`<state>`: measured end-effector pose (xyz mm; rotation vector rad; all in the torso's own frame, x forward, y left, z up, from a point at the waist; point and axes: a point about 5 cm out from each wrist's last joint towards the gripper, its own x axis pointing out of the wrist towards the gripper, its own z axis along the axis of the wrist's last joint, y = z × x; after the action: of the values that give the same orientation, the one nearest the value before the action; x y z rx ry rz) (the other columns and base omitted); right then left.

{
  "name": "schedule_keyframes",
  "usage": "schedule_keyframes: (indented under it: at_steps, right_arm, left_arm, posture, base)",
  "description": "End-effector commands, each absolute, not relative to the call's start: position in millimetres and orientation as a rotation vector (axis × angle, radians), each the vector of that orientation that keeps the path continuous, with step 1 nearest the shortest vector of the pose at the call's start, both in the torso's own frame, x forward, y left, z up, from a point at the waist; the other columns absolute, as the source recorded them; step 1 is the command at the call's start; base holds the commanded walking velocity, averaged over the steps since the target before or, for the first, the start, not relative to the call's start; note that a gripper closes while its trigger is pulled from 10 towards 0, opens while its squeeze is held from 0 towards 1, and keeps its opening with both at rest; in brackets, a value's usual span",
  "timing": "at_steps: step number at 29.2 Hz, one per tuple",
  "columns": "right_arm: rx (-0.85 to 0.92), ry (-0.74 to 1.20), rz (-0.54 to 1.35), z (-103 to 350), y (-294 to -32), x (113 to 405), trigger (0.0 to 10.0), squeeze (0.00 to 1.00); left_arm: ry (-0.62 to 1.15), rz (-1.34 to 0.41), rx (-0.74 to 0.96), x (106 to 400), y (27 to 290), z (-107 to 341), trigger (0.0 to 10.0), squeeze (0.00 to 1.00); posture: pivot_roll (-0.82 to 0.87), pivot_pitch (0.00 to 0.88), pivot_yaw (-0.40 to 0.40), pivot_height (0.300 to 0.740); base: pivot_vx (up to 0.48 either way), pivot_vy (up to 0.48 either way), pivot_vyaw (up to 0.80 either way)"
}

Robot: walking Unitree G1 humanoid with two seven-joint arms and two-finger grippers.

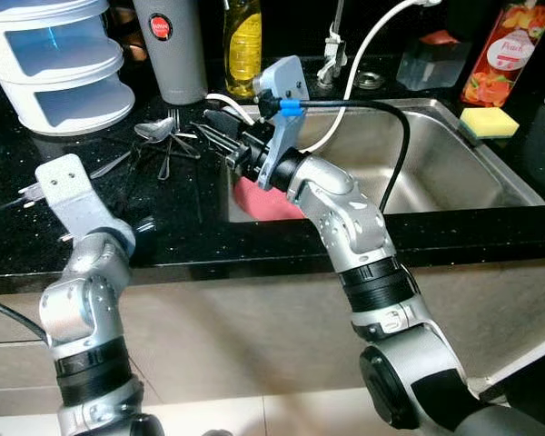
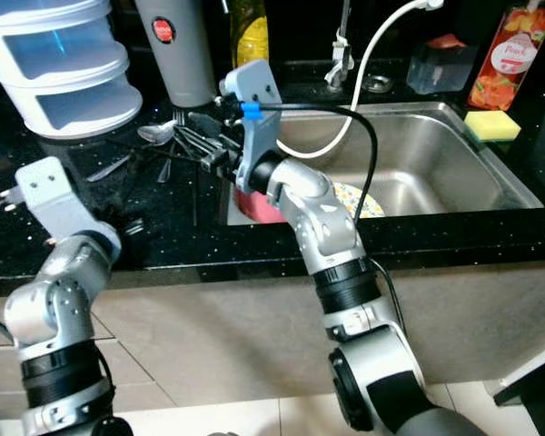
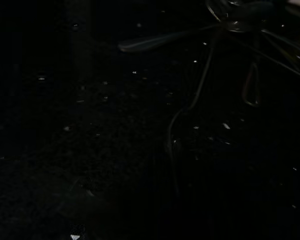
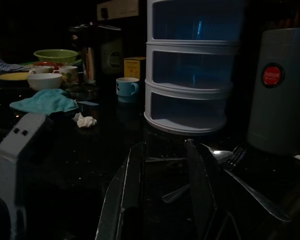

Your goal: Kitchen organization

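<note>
Cutlery (image 1: 168,136) lies in a loose heap on the black countertop (image 1: 191,232), just left of the steel sink (image 1: 436,163) and right in front of the grey canister (image 1: 171,45) with the red button. The right gripper (image 1: 220,127) hovers above those spoons and forks at the sink's left rim, its two black fingers (image 4: 132,185) standing apart with a gap between them, closed on nothing that I can see. Behind the heap, further from the sink, sits a white three-drawer organizer (image 1: 59,59). A white hose (image 1: 363,54) curves over the sink, a pink board (image 1: 263,202) leans inside its near-left corner, and a yellow sponge (image 1: 489,122) rests on its right edge. The left gripper (image 1: 32,193) hovers over the countertop well left of the sink, and I cannot tell how its fingers stand; its wrist view is very dark, with faint cutlery outlines.
</note>
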<state>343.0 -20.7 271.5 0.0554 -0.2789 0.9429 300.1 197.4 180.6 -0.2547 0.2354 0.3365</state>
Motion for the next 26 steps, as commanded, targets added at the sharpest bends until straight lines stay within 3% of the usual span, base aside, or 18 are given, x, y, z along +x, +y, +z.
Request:
schedule_keyframes:
  at_steps: [1,2,3,4,11,19,21,24,26]
  right_arm:
    - [0.052,-0.278,0.943,271.9,-19.9,343.0,10.0,0.00]
    - [0.052,-0.278,0.942,271.8,-20.0,343.0,10.0,0.00]
    - [0.052,-0.278,0.942,271.8,-20.0,343.0,10.0,0.00]
    - [0.053,-0.278,0.941,271.9,-20.1,343.0,10.0,0.00]
    - [0.072,-0.282,0.947,273.3,-20.5,342.7,10.0,0.00]
    - [0.268,-0.307,0.974,285.4,-28.5,341.5,10.0,0.00]
    - [0.273,-0.303,0.958,285.7,-30.5,343.4,10.0,0.00]
    - [0.244,-0.276,0.885,282.5,-34.5,351.1,10.0,0.00]
    - [0.160,-0.244,0.806,276.2,-36.3,358.8,10.0,0.00]
  left_arm:
    - [0.228,0.344,-0.193,300.1,199.2,178.4,0.0,0.00]
    - [0.139,0.334,-0.163,301.3,197.4,193.0,4.7,0.00]
    - [0.139,0.334,-0.163,301.3,197.4,193.0,4.7,0.00]
    - [0.040,0.317,-0.121,301.3,192.7,212.1,10.0,0.00]
    - [-0.111,0.133,0.029,301.8,167.7,246.3,10.0,0.00]
    - [-0.136,-0.182,-0.086,293.1,145.3,251.8,10.0,0.00]
    - [-0.120,-0.178,-0.074,294.2,146.8,249.3,10.0,0.00]
    - [-0.013,-0.100,0.086,304.9,153.9,232.3,10.0,0.00]
    - [0.019,-0.088,0.113,311.0,156.7,226.1,10.0,0.00]
  posture:
    - [0.22,0.000,0.012,0.740]
    - [0.22,0.000,0.012,0.740]
    - [0.22,0.000,0.012,0.740]
    - [0.22,0.000,0.013,0.740]
    - [0.22,0.000,0.011,0.740]
    - [0.21,0.000,0.015,0.740]
    - [0.21,0.000,0.015,0.740]
    - [0.21,0.000,0.016,0.740]
    - [0.20,0.000,0.020,0.740]
  base:
    - [0.000,0.000,0.00]
    - [0.000,0.000,0.00]
    - [0.000,0.000,0.00]
    - [0.000,0.000,0.00]
    - [0.000,0.000,0.00]
    - [0.000,0.000,0.00]
    - [0.000,0.000,0.00]
    - [0.000,0.000,0.00]
    - [0.000,0.000,0.00]
